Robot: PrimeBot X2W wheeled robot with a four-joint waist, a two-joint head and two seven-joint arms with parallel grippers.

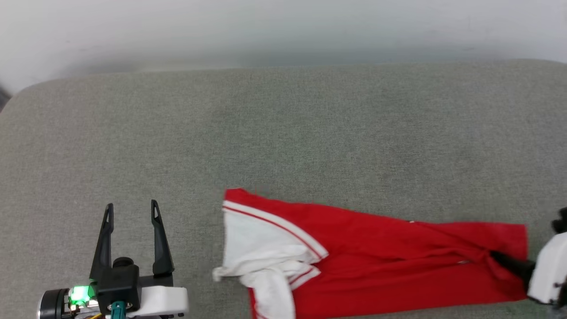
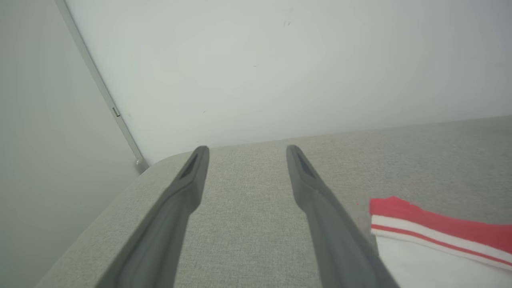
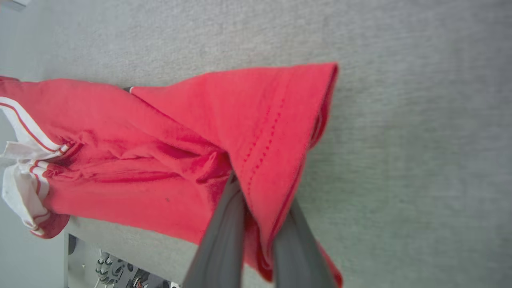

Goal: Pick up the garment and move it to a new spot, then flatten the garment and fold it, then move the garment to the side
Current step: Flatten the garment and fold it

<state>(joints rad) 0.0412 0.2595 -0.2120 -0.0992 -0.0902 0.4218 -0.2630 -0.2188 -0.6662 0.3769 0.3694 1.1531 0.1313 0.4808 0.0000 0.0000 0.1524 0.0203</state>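
The garment [image 1: 398, 261] lies bunched lengthwise at the lower right of the head view, its lower edge cut off by the frame. Bare grey surface [image 1: 283, 133] stretches above it to the wall [image 1: 283, 26]. The right gripper [image 1: 505, 260], at the right edge, is clenched on the red hem, fingertips buried in folds. The left gripper [image 1: 131, 212], lower left, stands released, its 2 fingers clear of the cloth.
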